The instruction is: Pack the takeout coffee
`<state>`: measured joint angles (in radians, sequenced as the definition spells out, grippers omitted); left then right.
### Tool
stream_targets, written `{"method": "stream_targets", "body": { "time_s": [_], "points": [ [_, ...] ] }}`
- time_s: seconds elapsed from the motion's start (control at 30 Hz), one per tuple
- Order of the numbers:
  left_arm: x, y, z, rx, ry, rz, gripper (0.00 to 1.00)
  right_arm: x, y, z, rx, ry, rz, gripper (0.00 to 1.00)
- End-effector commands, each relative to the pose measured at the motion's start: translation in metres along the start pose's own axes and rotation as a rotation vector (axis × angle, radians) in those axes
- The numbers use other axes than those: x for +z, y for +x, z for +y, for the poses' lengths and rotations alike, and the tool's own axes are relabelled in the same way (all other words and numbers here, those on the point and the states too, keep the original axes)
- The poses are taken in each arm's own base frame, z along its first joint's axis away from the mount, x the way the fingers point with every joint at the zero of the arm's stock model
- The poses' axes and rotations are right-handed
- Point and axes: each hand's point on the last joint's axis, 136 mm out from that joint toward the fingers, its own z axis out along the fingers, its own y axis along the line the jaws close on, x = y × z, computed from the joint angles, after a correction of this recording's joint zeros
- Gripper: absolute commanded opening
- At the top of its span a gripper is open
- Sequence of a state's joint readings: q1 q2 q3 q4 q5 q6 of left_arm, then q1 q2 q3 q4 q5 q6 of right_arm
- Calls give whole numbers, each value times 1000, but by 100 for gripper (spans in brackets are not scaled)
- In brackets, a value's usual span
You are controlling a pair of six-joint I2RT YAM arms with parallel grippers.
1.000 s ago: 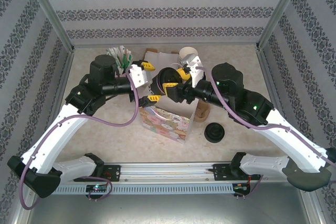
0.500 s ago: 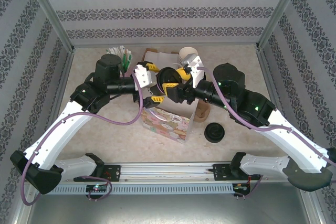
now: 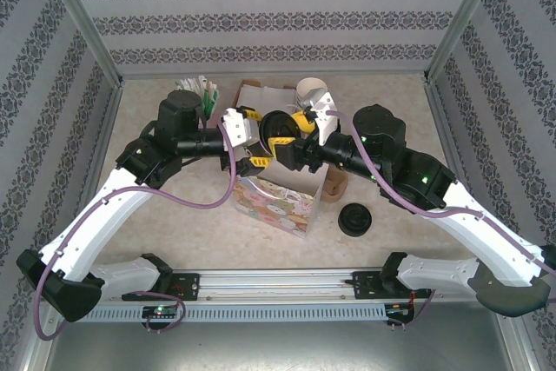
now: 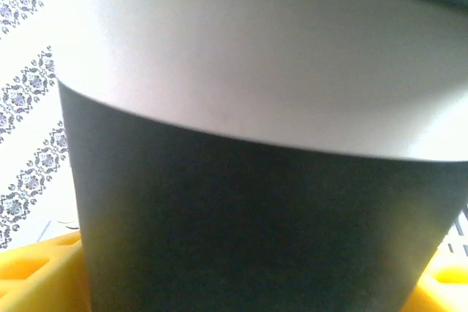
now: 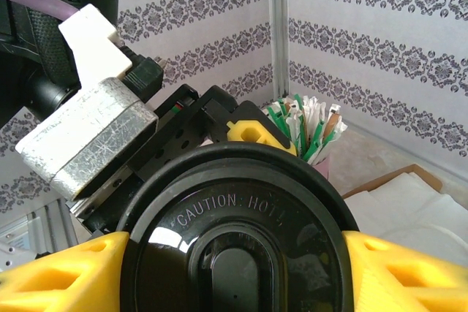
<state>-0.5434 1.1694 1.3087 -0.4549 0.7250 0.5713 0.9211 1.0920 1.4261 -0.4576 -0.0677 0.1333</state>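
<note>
Left gripper has moved in, jaws narrowing around the takeout coffee; contact unclear. Right gripper clamps its black lid. Handover likely beginning.

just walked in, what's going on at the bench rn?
Looks like a mid-air handoff. The right gripper is clamped on the takeout coffee at its black lid and holds it in the air by the patterned paper bag. The left gripper faces it with its jaws wide on either side of the cup's body; I can't tell if they touch it. The cup isn't in the bag yet. A loose black lid sits on the table to the bag's right.
</note>
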Motion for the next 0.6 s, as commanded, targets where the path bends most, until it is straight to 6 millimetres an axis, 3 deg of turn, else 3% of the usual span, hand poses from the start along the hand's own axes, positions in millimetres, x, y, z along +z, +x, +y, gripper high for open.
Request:
{"method": "stream_targets", "body": {
  "time_s": [0.0,0.17,0.27,0.4,0.57],
  "points": [
    [-6,-18,0,58,-24,-59,83,-9,-14,4,-4,-2,-46,72],
    [-8,-14,3,71,-54,-41,82,-15,-11,-1,1,33,-25,84],
    [-9,-14,4,76,-60,-35,81,-15,-13,4,30,0,-35,83],
    [-4,-18,1,51,-28,-64,78,-5,-10,6,52,-14,-14,72],
    [0,-12,4,55,-35,-55,78,-4,-9,4,45,-2,-9,75]
  ]
}}
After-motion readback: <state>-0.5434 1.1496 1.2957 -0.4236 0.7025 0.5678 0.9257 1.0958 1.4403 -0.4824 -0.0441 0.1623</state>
